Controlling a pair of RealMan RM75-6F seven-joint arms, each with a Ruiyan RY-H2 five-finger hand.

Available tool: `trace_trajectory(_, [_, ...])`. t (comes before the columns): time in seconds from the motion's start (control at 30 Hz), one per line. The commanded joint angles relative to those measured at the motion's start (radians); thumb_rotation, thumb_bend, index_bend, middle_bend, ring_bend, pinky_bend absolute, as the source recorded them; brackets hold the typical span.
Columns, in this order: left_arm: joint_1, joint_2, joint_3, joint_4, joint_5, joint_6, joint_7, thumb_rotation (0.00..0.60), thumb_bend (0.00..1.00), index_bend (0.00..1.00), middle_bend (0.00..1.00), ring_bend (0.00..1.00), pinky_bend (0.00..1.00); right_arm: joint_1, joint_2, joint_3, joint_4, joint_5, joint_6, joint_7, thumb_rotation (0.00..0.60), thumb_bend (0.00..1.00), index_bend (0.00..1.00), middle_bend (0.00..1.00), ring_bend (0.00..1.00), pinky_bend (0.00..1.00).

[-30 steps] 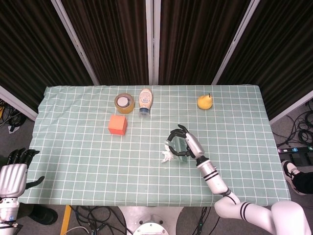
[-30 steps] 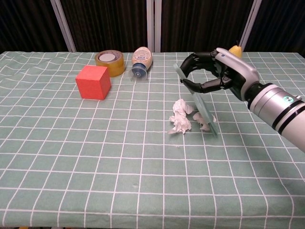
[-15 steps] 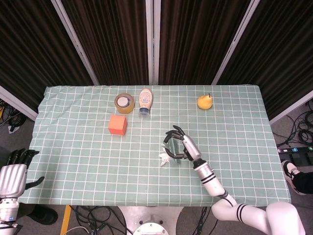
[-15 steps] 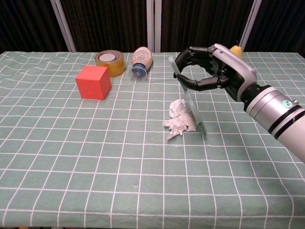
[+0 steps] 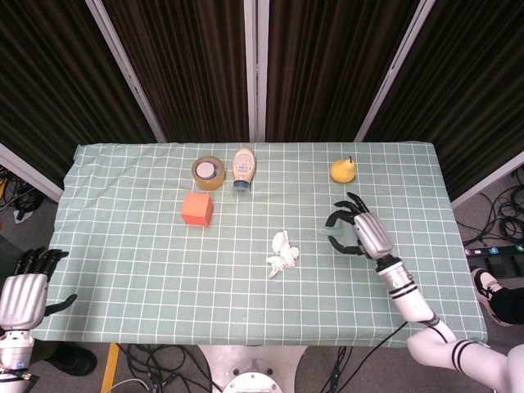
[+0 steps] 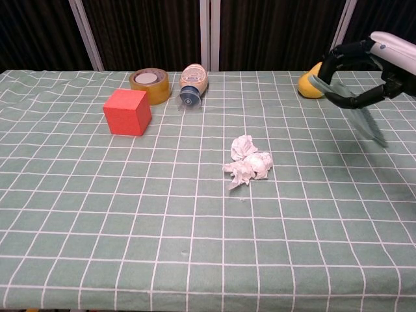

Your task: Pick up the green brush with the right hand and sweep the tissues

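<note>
The crumpled white tissues (image 5: 283, 253) (image 6: 247, 164) lie in a small heap near the middle of the green checked tablecloth (image 5: 131, 246). My right hand (image 5: 358, 229) (image 6: 377, 64) hovers well to the right of them and grips the translucent green brush (image 6: 356, 112). The brush slants down and to the right, lifted off the cloth and apart from the tissues. In the head view the brush is hard to make out. My left hand (image 5: 22, 296) hangs beyond the table's front left corner, fingers spread and holding nothing.
An orange cube (image 5: 196, 208) (image 6: 127, 112), a tape roll (image 5: 208, 172) (image 6: 149, 86) and a lying bottle (image 5: 242, 169) (image 6: 192, 83) stand at the back left. A yellow pear (image 5: 343, 169) (image 6: 308, 86) sits at the back, just behind the right hand.
My right hand has swung right and upward with the brush, away from the tissues it was touching. The tissue heap stays where the brush left it. The left hand is still.
</note>
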Motion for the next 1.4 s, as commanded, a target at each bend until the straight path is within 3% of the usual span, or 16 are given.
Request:
trace_trajectory(0.03, [-0.001,0.001,0.000,-0.003,0.002,0.001,0.003,0.600,0.06,0.24,0.20,0.12,0.12,-0.003,0.084,-0.044,0.024,0.069,-0.152,-0.215,0.600,0.42,0.56,0.43,0.14,0.05])
trace_trajectory(0.27, [0.003,0.007,0.001,-0.017,-0.001,0.004,0.018,0.600,0.06,0.24,0.20,0.12,0.12,0.005,0.021,-0.064,0.117,0.107,-0.236,-0.335,0.600,0.41,0.44,0.35,0.09,0.03])
trace_trajectory(0.33, [0.006,0.009,0.001,-0.020,-0.002,0.008,0.020,0.600,0.06,0.24,0.20,0.12,0.12,0.004,0.018,-0.064,0.115,0.109,-0.241,-0.339,0.600,0.41,0.36,0.32,0.06,0.01])
trace_trajectory(0.4, [0.009,0.011,0.001,-0.022,-0.004,0.012,0.022,0.600,0.06,0.24,0.20,0.12,0.12,-0.005,0.027,-0.062,0.094,0.102,-0.214,-0.341,0.600,0.41,0.21,0.24,0.02,0.00])
trace_trajectory(0.5, [0.009,0.013,-0.001,-0.025,-0.006,0.013,0.024,0.600,0.06,0.24,0.20,0.12,0.12,-0.027,0.059,-0.060,0.040,0.083,-0.156,-0.324,0.600,0.40,0.10,0.18,0.00,0.00])
trace_trajectory(0.83, [0.008,0.015,-0.002,-0.026,0.008,0.024,0.022,0.600,0.06,0.24,0.20,0.12,0.12,-0.081,0.168,-0.077,-0.116,0.050,-0.063,-0.378,0.600,0.40,0.06,0.16,0.00,0.00])
trace_trajectory(1.17, [0.007,0.007,0.001,-0.020,0.010,0.017,0.017,0.600,0.06,0.24,0.20,0.12,0.12,-0.260,0.345,-0.097,-0.327,0.047,0.187,-0.460,0.600,0.36,0.06,0.15,0.00,0.00])
trace_trajectory(1.4, [-0.001,0.001,-0.002,-0.017,0.022,0.017,0.019,0.600,0.06,0.24,0.20,0.12,0.12,-0.368,0.392,-0.133,-0.382,0.012,0.309,-0.450,0.600,0.36,0.06,0.15,0.00,0.00])
